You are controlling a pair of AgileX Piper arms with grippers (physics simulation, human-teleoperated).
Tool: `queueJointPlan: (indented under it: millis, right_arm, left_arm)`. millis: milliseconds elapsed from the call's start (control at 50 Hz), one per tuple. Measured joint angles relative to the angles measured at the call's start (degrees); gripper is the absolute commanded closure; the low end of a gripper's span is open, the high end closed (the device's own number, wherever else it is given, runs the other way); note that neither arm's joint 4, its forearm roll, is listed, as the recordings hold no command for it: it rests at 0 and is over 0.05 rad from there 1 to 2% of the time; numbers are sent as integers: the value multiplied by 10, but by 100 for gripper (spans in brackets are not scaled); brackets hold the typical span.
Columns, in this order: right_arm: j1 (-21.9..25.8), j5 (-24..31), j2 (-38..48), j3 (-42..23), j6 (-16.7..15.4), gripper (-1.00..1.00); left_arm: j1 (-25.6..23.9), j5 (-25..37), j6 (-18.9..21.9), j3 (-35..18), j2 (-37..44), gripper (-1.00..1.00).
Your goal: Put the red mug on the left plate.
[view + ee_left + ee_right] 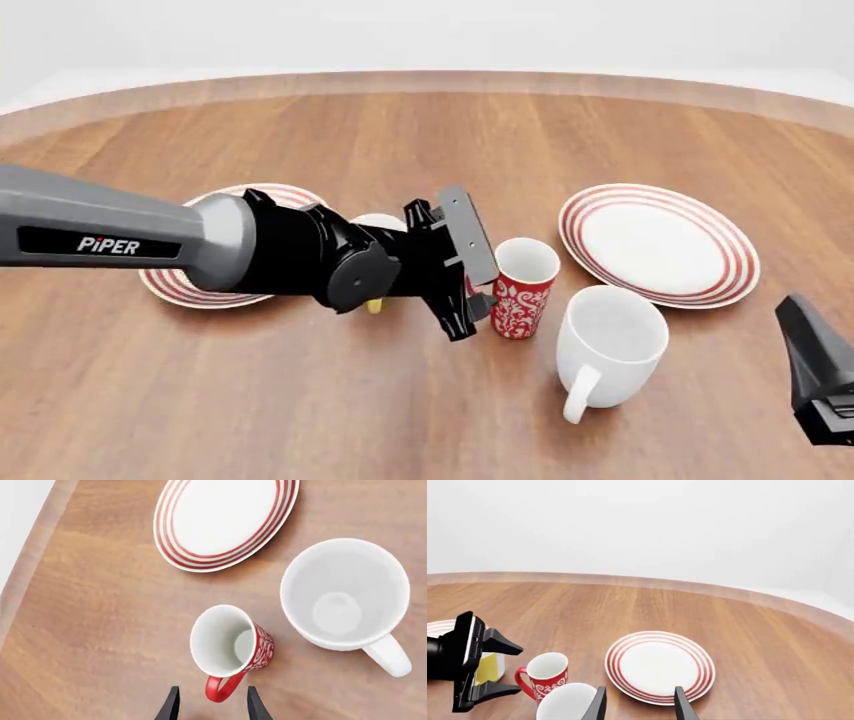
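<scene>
Fingers (pixel 172 705) of the left gripper (pixel 212 706) stand spread, one on each side of the red mug's handle, pinching nothing; whether they touch the handle cannot be told. In the front view the left gripper (pixel 470 290) reaches in from the table's left side and sits just beside the red mug (pixel 522 288), on the mug's left. The red mug stands upright on the bare wood near the middle of the table (pixel 400 130), its handle turned toward that gripper. A white mug (pixel 607 347) stands upright just to its right and nearer the table's near edge, close but apart from it, handle pointing toward the near edge. A yellow mug (pixel 375 304) is mostly hidden behind the left arm; only its rim and inside show above the arm and a sliver below the wrist. The left plate (pixel 176 287) lies flat toward the table's left side, largely covered by the arm, and the red mug is well apart from it. The right plate (pixel 659 244) lies flat toward the right side, beyond the white mug. The right gripper (pixel 639 704) hangs by the table's near right corner, its fingers spread and holding nothing, well apart from all the crockery.
</scene>
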Motion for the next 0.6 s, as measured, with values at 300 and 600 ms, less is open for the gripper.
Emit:
queueJointPlan:
  millis: [300, 600]
  right_arm:
    - [0, 1, 0, 0, 1, -100]
    - [-1, -1, 1, 0, 2, -100]
  left_arm:
    - [8, 7, 4, -21, 20, -100]
    - [8, 4, 1, -25, 31, -100]
